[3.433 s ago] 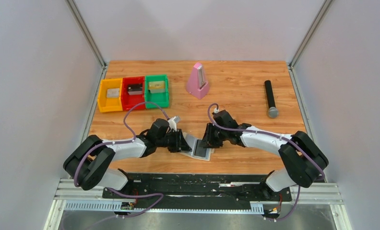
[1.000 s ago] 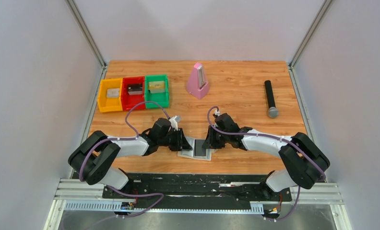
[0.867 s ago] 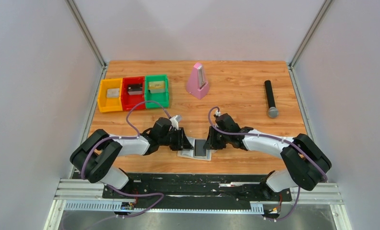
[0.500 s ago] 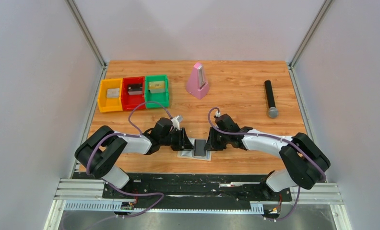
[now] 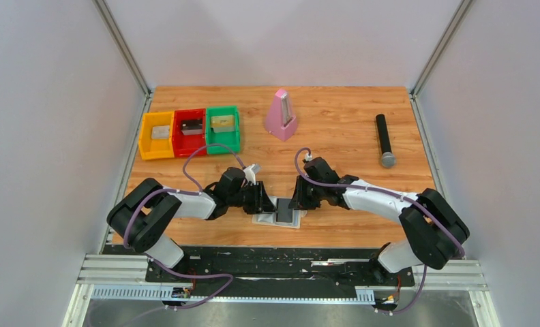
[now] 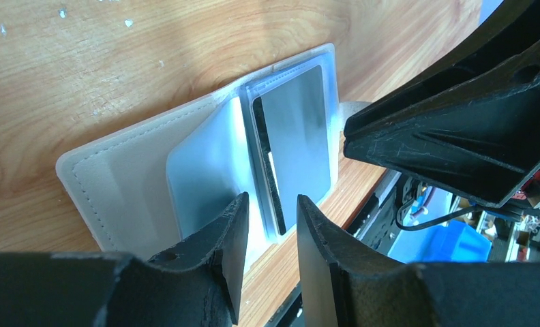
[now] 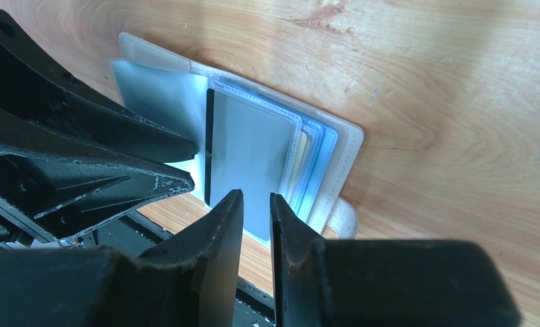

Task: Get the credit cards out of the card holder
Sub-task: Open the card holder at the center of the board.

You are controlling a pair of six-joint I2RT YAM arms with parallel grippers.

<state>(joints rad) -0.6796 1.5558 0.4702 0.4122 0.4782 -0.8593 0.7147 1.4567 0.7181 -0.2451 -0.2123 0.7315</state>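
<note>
Narrow gap between the fingers of the left gripper [image 6: 271, 235], nothing clamped. Sits low over the left half of the card holder [image 6: 114, 180], tips pointing right. Same on the right gripper [image 7: 256, 221]: fingers slightly apart, gripping nothing, reaching in from the holder's right side, tips pointing left. Cannot tell whether either pair of tips touches the holder.

Holder spread open on the wooden table [image 5: 335, 109], close to the near edge, roughly centre, directly between the two grippers. Cream rim showing on both sides, pale blue sleeves fanned on the right half. Dark card [image 7: 247, 163] seated inside a clear sleeve at the holder's middle, just beside both sets of tips, not out of the holder. No yellow-gold card clearly made out.

Far left: yellow bin [image 5: 157, 136], red bin [image 5: 189, 133], green bin [image 5: 223, 129] in a touching row. Pink metronome [image 5: 280, 116] at far centre, black microphone [image 5: 384, 139] at far right. All well apart from the holder.
</note>
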